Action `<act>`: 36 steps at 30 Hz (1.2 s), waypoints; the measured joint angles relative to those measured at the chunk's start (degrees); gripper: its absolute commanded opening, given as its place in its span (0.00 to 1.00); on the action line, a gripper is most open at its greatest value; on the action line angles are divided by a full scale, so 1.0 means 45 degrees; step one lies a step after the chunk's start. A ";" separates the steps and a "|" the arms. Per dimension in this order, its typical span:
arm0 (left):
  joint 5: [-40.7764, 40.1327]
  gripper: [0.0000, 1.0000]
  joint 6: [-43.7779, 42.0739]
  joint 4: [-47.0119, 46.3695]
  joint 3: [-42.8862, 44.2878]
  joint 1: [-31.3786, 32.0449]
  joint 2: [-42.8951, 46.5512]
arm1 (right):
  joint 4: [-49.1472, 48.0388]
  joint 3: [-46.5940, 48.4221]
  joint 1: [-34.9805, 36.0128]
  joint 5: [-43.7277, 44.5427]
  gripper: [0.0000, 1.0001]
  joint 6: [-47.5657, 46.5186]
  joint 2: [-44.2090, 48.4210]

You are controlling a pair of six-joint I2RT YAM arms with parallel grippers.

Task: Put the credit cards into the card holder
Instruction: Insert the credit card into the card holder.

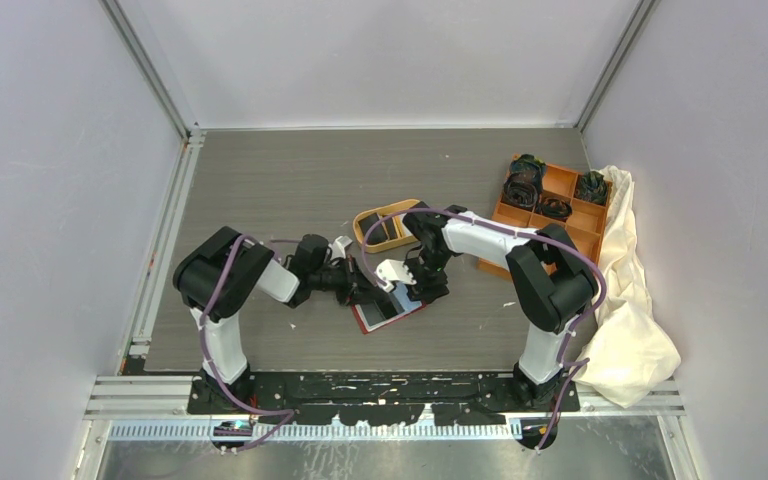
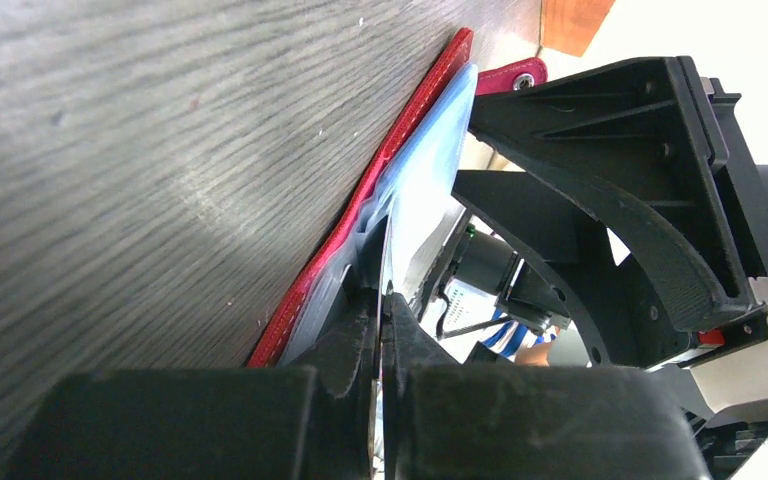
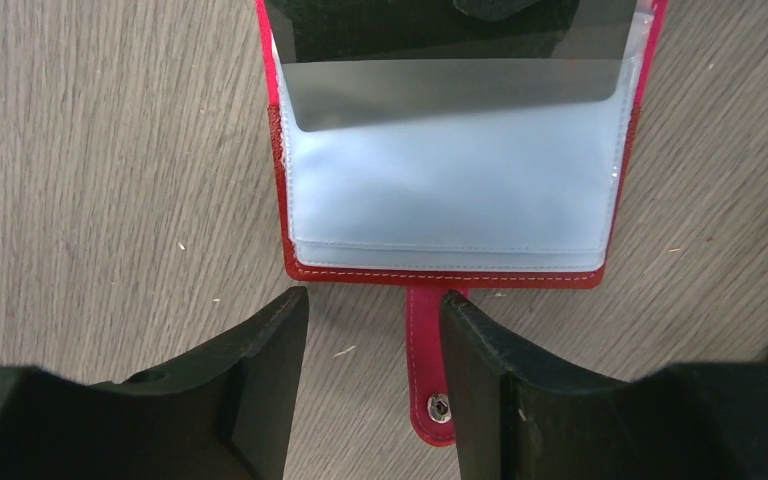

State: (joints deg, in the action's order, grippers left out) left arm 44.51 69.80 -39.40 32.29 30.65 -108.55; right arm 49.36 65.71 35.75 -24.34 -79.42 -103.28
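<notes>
Red card holder (image 3: 447, 200) open on the desk (image 1: 260, 180), left claw (image 2: 380, 320) pinching its sleeve (image 2: 430, 150), right claw (image 3: 372, 305) apart over the clasp (image 3: 432, 390); orange tray (image 1: 365, 225) just beyond, compartment box (image 1: 560, 182) right.

Red card holder (image 3: 450, 272) lying open on the wood-grain table (image 3: 110, 200), pale blue-grey lining facing up, clasp tab (image 3: 430, 370) stretched flat beyond its edge, one dark credit card (image 3: 450, 85) partly slid into the translucent pocket.
</notes>
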 measured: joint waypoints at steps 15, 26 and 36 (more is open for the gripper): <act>0.0311 0.20 0.0024 -0.0573 0.0107 -0.0010 -0.0364 | 0.0248 0.0083 -0.0097 0.0097 0.79 0.1141 0.1263; 0.0359 0.21 0.0024 -0.0699 0.0107 -0.0010 -0.0413 | 0.1146 0.0525 -0.0204 -0.2195 0.30 0.1515 0.2589; 0.0505 0.21 0.0058 -0.1035 0.0107 -0.0010 -0.0602 | -0.2365 0.0015 0.3240 -0.2720 0.14 0.5100 0.2735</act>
State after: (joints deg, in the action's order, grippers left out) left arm 46.78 70.06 -44.05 32.77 30.61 -111.26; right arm 38.72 65.78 50.33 -36.58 -56.47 -90.98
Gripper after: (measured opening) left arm 0.207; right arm 0.143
